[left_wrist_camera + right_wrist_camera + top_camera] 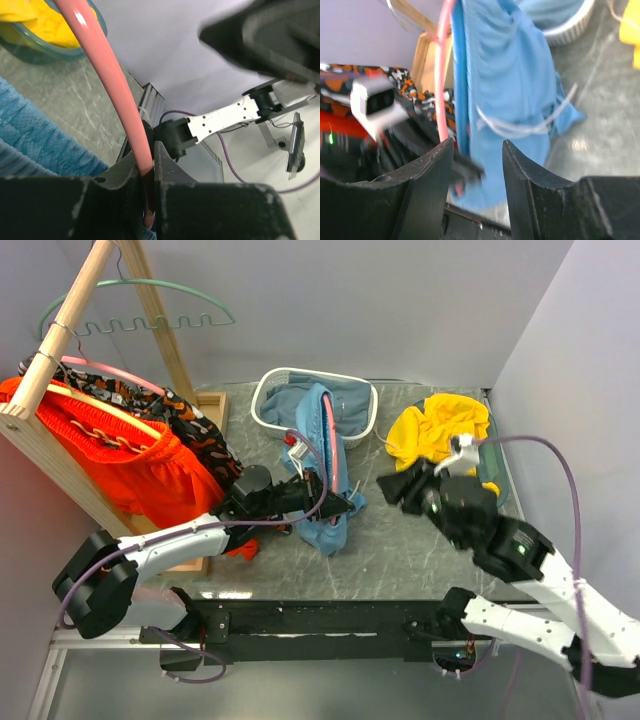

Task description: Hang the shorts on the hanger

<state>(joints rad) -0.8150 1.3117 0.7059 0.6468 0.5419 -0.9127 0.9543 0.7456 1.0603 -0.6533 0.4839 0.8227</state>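
We see left pincer [148,185] pinching hanger [107,80] on thin pink bar, pads pressed tight on it. Right pincer [477,165] spread, nothing between pads, hovers just right of shorts [322,525]. Shorts at mid-counter [400,540]: far end over rim of white basket [262,415], near end held up off counter beside left pincer. Hanger bar runs along shorts, touching fabric. White drawstring [520,127] loose across front. Yellow garment [440,430] far right, apart from shorts. We can't tell if hanger passes through waistband.
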